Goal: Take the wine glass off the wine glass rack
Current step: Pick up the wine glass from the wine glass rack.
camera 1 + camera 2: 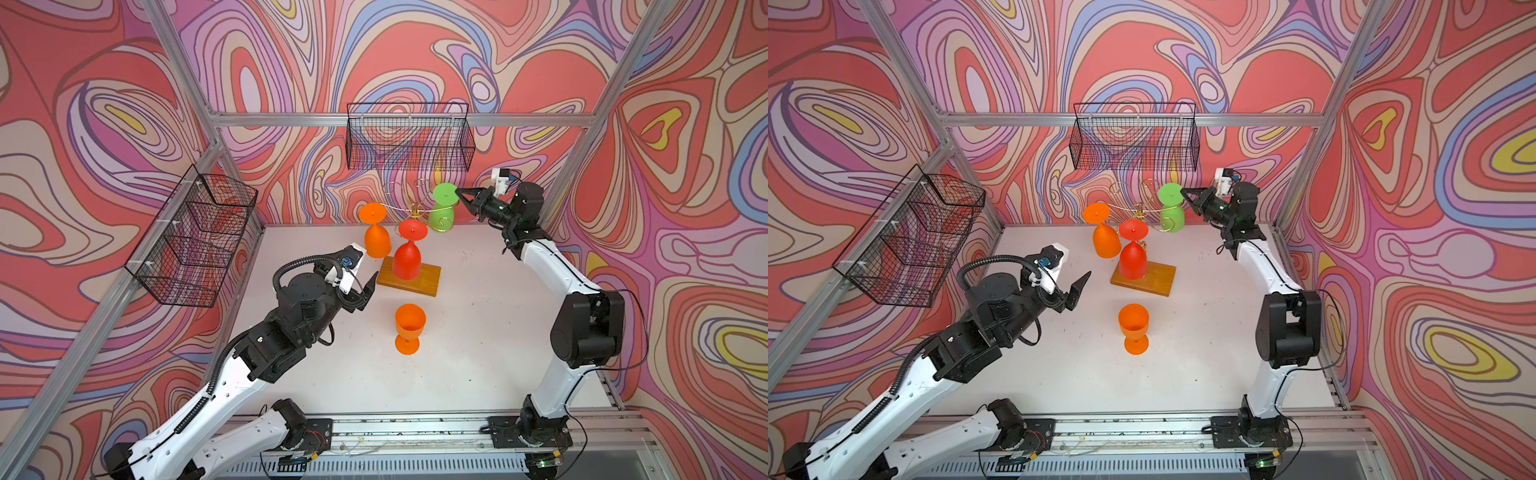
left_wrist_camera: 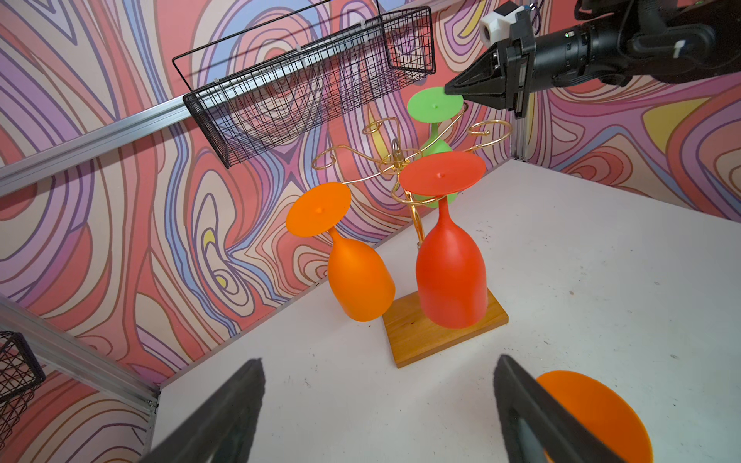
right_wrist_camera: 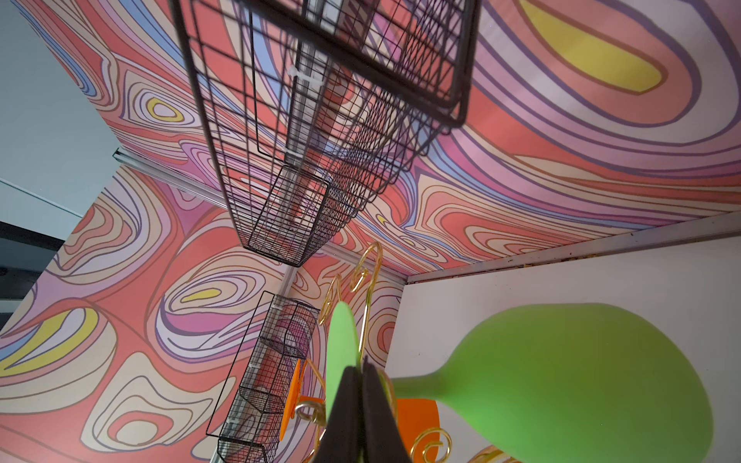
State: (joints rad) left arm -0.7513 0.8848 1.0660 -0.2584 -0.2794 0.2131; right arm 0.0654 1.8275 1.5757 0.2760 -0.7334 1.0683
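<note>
2 grippers differ: the right gripper (image 1: 458, 191), the farther, is clamped on the foot-disc edge of the lime-green plastic wine glass (image 1: 441, 217) (stem vertical, bowl down), which hangs from the far arm of the thin gold wire wine glass rack (image 1: 429, 279); the left gripper (image 2: 379, 360) gapes empty.

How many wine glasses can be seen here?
4. Three hang upside down on the rack: orange glass, red glass, green glass. A second orange glass stands on the table.
</note>
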